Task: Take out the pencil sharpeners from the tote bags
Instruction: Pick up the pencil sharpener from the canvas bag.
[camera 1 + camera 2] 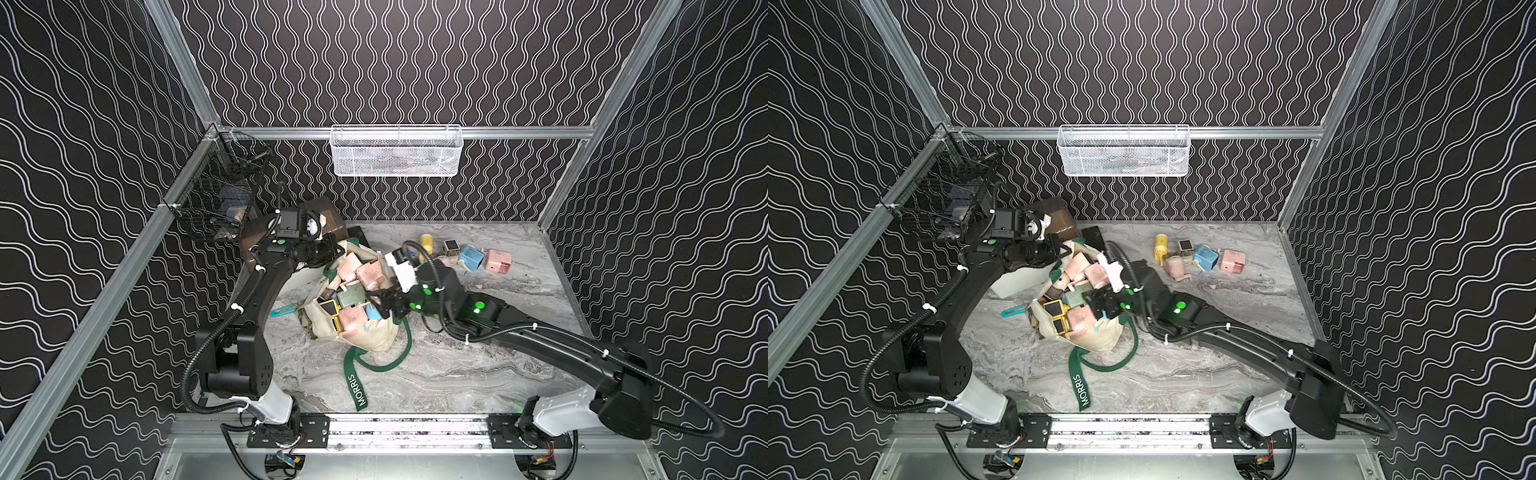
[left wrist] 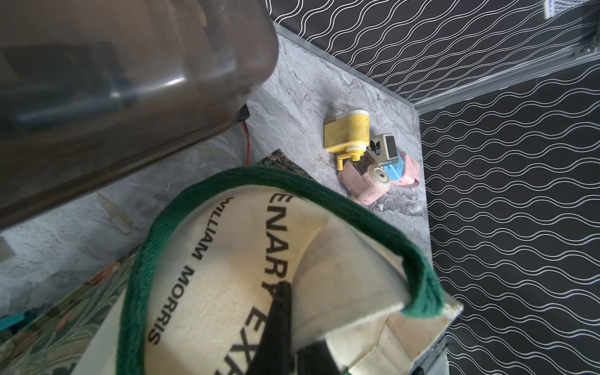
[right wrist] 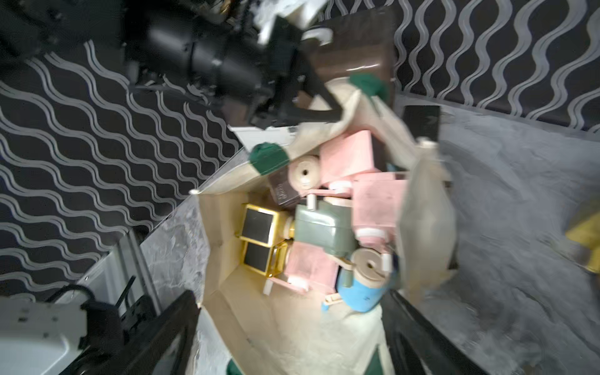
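The cream tote bag [image 1: 374,338] [image 1: 1096,336] lies open mid-table. Several pencil sharpeners fill it: pink [image 1: 370,272], grey-green [image 3: 324,233], yellow with dark faces [image 3: 259,224] and blue [image 3: 360,295]. My left gripper [image 1: 338,249] [image 2: 292,302] is shut on the far rim of the bag, pinching a fold of canvas. My right gripper [image 1: 374,305] [image 3: 292,324] hovers open over the bag's mouth, its jaws wide with nothing between them. More sharpeners lie on the table at the far right: yellow [image 1: 427,242] [image 2: 347,133], a dark-faced one [image 1: 450,248], blue [image 1: 471,257] and pink [image 1: 498,262].
A white box with a brown translucent lid [image 1: 324,216] [image 2: 113,81] stands behind the bag, close to my left wrist. A flat teal tool [image 1: 282,311] lies left of the bag. The green MORRIS strap [image 1: 357,386] trails forward. A white mesh basket [image 1: 397,151] and a black wire basket [image 1: 220,195] hang on the walls.
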Motion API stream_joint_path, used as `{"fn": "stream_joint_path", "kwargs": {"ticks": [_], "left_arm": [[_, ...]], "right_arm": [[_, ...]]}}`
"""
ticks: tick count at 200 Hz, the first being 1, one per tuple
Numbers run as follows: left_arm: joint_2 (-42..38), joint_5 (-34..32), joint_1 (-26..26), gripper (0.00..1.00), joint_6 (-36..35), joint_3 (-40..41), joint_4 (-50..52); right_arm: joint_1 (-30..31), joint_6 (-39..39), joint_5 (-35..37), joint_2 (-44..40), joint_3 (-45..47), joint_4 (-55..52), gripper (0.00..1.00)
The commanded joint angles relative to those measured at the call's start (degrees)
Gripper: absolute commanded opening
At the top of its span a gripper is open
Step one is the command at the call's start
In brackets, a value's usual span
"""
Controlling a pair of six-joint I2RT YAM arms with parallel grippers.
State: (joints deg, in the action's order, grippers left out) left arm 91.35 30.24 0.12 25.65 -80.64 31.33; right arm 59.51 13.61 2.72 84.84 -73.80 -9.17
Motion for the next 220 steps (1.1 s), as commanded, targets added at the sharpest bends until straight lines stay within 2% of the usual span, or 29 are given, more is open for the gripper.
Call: {"fn": "stream_joint_path", "kwargs": {"ticks": [1, 30, 73, 140, 185, 220], "left_arm": [[-0.4, 0.3, 0.0, 0.00, -0.8, -0.1, 3.3], [-0.6, 0.5, 0.0, 0.00, -0.7, 0.0, 3.1], [-0.5, 1.1, -0.1, 0.00, -0.4, 0.0, 2.9], [-0.8, 1.8, -0.1, 0.00, -0.1, 0.1, 2.6], [-0.8, 2.0, -0.1, 0.00, 0.0, 0.0, 2.6], [-0.8, 1.8, -0.1, 0.00, -0.1, -0.1, 2.7]], "right_arm": [[3.1, -3.8, 4.9, 6.2, -5.0, -7.9, 0.90], [4.0, -2.4, 15.7, 16.8, -14.4, -15.3, 0.90], [3.5, -5.9, 28.5, 25.9, -21.1, -15.8, 0.89], [0.9, -9.9, 38.8, 39.4, -33.4, -21.9, 0.87], [0.7, -12.5, 46.9, 42.0, -34.8, -22.2, 0.84], [0.6, -12.9, 47.5, 44.4, -37.4, -27.1, 0.87]]}}
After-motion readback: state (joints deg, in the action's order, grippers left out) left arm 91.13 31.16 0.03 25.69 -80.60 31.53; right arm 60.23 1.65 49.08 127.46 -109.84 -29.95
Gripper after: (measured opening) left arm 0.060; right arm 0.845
